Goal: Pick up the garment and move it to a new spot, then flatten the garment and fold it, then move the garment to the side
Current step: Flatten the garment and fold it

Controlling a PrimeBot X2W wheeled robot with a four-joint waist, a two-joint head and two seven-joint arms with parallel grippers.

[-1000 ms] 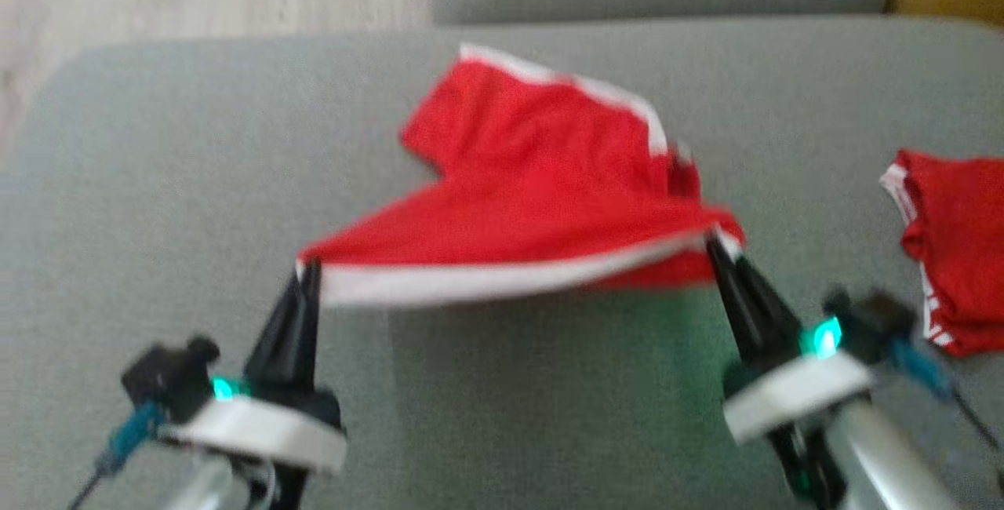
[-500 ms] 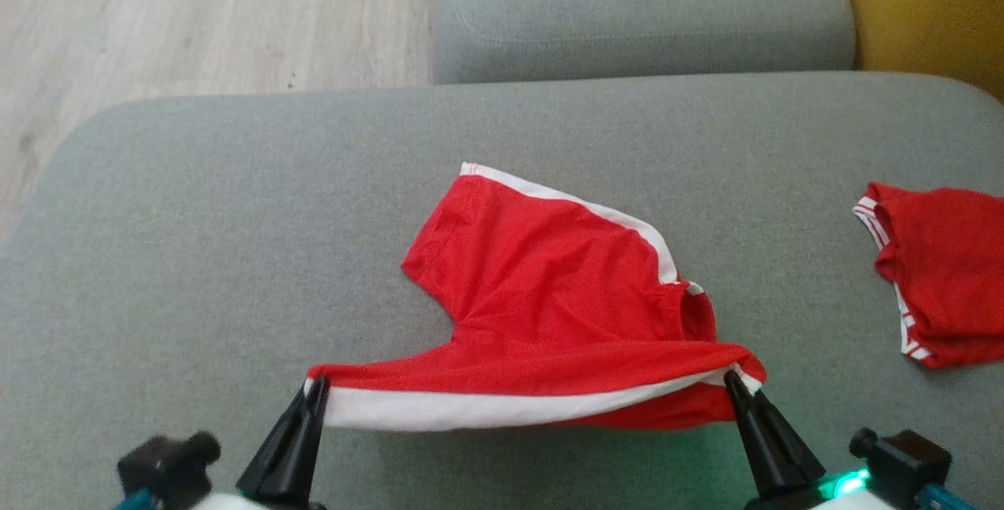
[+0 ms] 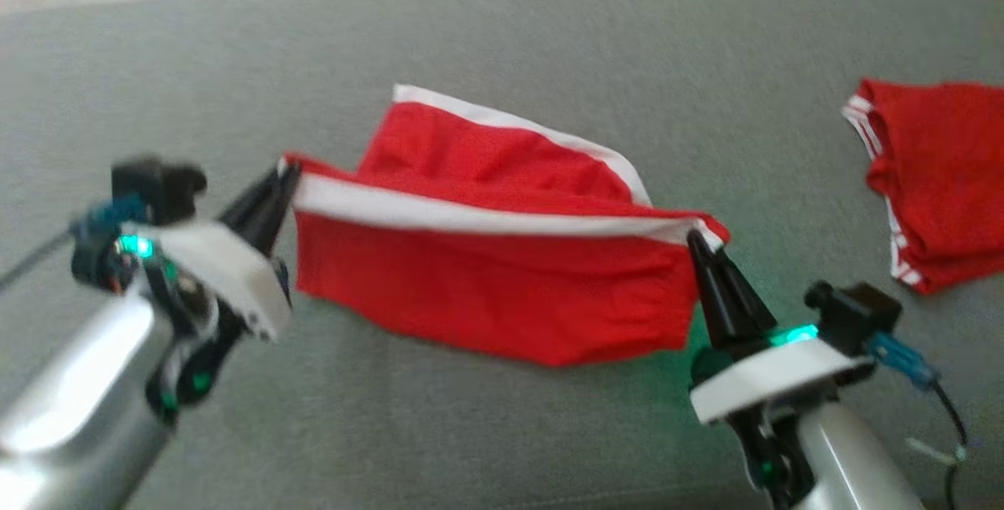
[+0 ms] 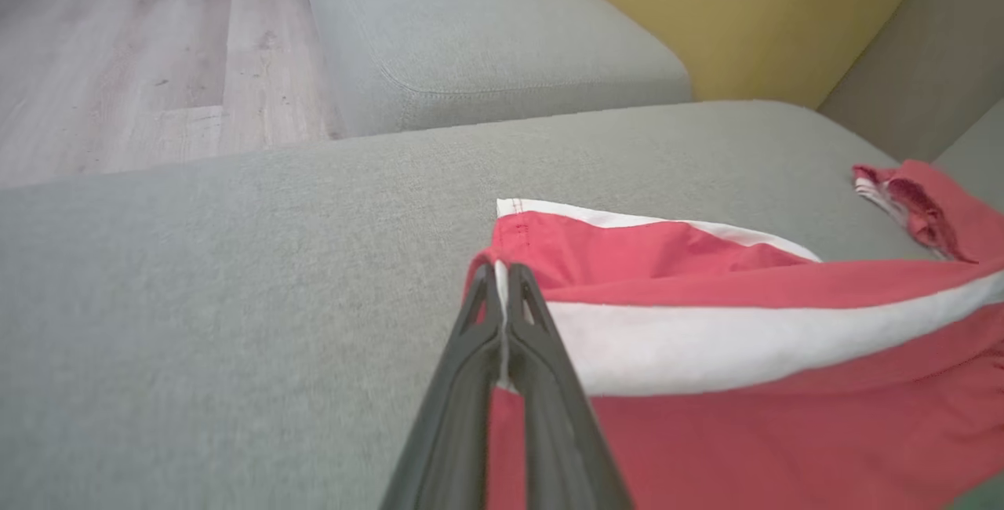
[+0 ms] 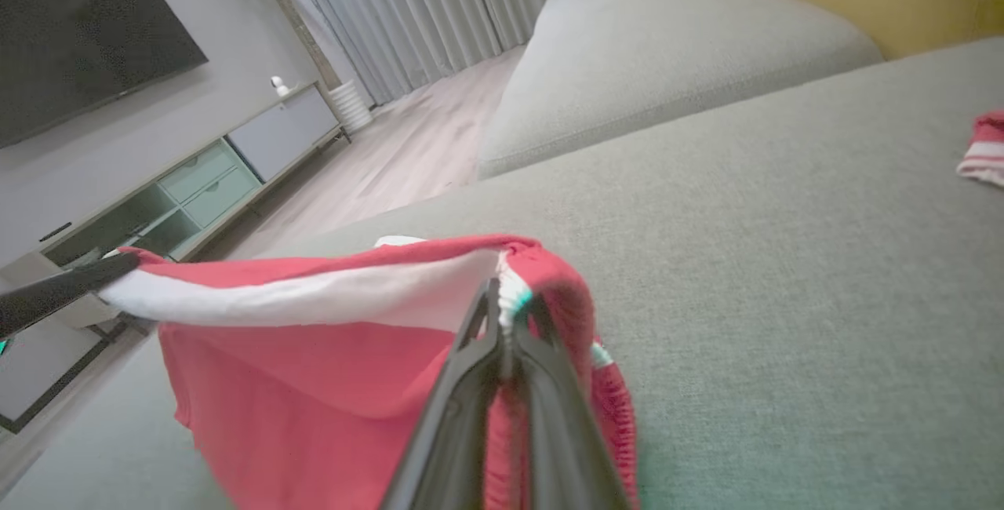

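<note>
Our left pincer (image 3: 287,174) is closed tight on one end of the white side stripe, and our right pincer (image 3: 695,237) is closed on the other end, each tip pinching only a small bite of cloth at a corner. Between them the band runs almost straight, raised above the sofa (image 3: 549,23), and the red garment (image 3: 486,290) hangs from it as a loose sheet. We cannot tell whether its lower edge touches the sofa or just clears it. Beyond the band, a leg with white trim lies slack on the sofa. We judge the garment to be very light, thin and fully limp. It has no stiffness of its own, it sags wherever we do not carry it, and it will crease or bunch if set down carelessly. The waistband, by our right pincer, looks gathered and is probably elastic, so it may stretch under pull and a small bite could slip from narrow tips. For flattening we would hold these two corners and lay the cloth down under mild tension. The other garment (image 3: 933,180) lies well apart to our right on the same sofa.
</note>
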